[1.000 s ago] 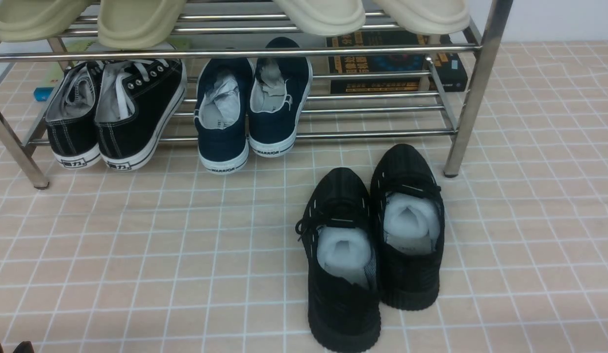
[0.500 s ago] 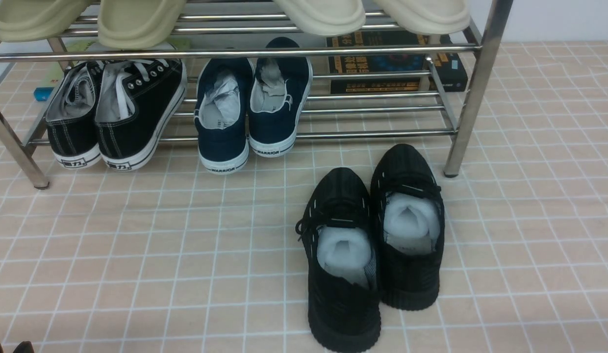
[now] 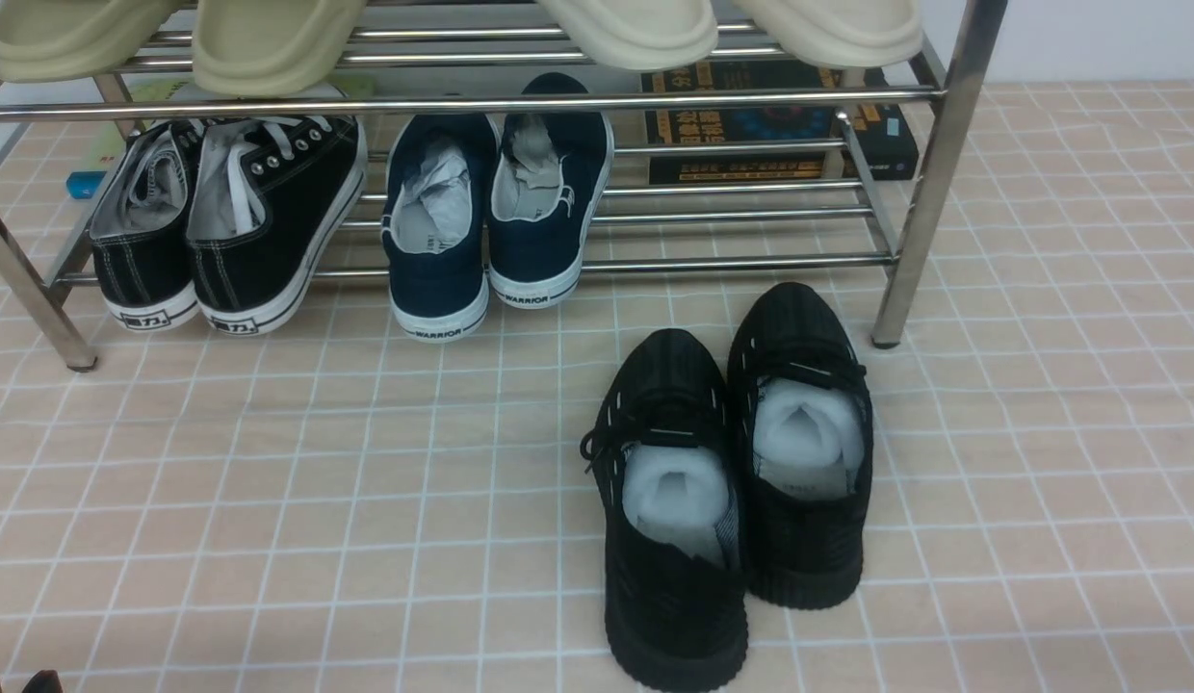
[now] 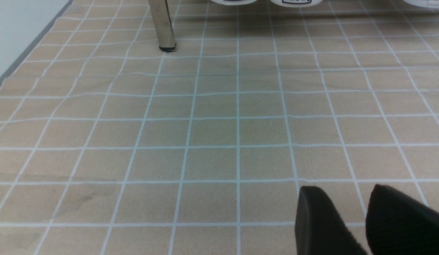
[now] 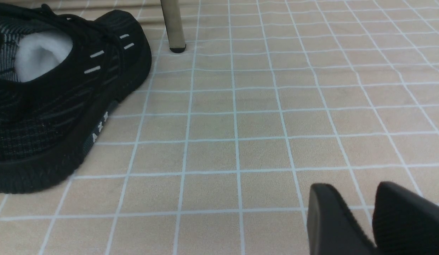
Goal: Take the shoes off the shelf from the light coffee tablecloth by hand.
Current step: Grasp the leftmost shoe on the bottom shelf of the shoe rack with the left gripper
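The pair of black canvas low-top sneakers with white laces [image 3: 279,212] sits on the lower tier at the left end of the shiny chrome metal-tube rack [image 3: 751,262], heels jutting past the front bar; navy slip-ons [image 3: 438,241] stand just beside. Light beige-pink white-gridded cloth [image 3: 270,500] lies open before them, left of the all-black knit sneakers [image 3: 674,597]. The left gripper [image 4: 341,191] and right gripper [image 5: 354,189] both hold their fingertips apart, with nothing between
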You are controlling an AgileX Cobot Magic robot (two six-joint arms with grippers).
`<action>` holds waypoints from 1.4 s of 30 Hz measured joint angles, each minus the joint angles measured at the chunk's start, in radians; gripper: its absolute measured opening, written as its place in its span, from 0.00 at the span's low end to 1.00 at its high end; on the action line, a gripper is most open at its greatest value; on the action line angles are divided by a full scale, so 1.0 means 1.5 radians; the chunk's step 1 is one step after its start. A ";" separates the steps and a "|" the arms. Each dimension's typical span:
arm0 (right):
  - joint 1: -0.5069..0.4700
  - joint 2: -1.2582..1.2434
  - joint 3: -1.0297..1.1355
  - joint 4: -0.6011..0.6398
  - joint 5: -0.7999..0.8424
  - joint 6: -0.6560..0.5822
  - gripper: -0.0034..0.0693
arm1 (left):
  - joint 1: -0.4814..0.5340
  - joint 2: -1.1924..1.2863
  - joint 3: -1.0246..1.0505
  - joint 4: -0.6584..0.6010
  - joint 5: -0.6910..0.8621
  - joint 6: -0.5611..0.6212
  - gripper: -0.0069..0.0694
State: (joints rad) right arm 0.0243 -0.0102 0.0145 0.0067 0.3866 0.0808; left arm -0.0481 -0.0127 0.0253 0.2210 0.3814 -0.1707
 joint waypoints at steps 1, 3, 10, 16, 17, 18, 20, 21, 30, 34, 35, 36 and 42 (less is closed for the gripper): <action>0.000 0.000 0.000 0.000 0.000 0.000 0.34 | 0.000 0.000 0.000 0.000 0.000 0.000 0.40; 0.000 0.000 0.000 0.000 0.000 0.000 0.34 | 0.000 0.000 0.000 0.000 0.000 -0.001 0.40; 0.000 0.000 0.000 0.000 0.000 0.000 0.34 | 0.000 0.000 0.001 -0.217 -0.018 -0.174 0.40; 0.000 0.000 0.000 0.000 0.000 0.000 0.35 | 0.000 0.000 0.001 -0.558 -0.033 -0.463 0.40; 0.000 0.000 0.000 0.000 0.000 0.000 0.35 | 0.000 0.000 0.001 -0.574 -0.035 -0.475 0.40; 0.000 0.000 0.000 0.000 0.000 0.000 0.35 | 0.000 0.000 0.001 -0.583 -0.039 -0.485 0.40; 0.000 0.000 0.000 0.000 0.000 0.000 0.36 | 0.000 0.000 0.001 -0.614 -0.061 -0.502 0.40; 0.000 0.000 0.000 0.000 0.000 -0.001 0.36 | 0.000 0.000 0.001 -0.617 -0.068 -0.502 0.40; 0.000 0.000 0.000 0.000 0.000 -0.003 0.37 | 0.000 0.000 0.002 -0.623 -0.127 -0.424 0.40; 0.000 0.000 0.000 0.000 0.000 -0.003 0.38 | 0.000 0.000 -0.005 -0.611 -0.180 -0.321 0.33; 0.000 0.000 0.000 0.000 0.000 -0.003 0.38 | 0.000 0.000 -0.017 -0.605 -0.180 -0.285 0.30; 0.000 0.000 0.000 0.000 0.000 -0.003 0.38 | 0.000 0.000 -0.020 -0.604 -0.180 -0.269 0.29; 0.000 0.000 0.000 0.000 0.000 -0.003 0.38 | 0.000 0.031 -0.199 -0.580 -0.199 0.044 0.10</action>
State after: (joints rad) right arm 0.0243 -0.0102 0.0145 0.0062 0.3866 0.0765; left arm -0.0481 0.0339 -0.2730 -0.6484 0.0831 -0.1040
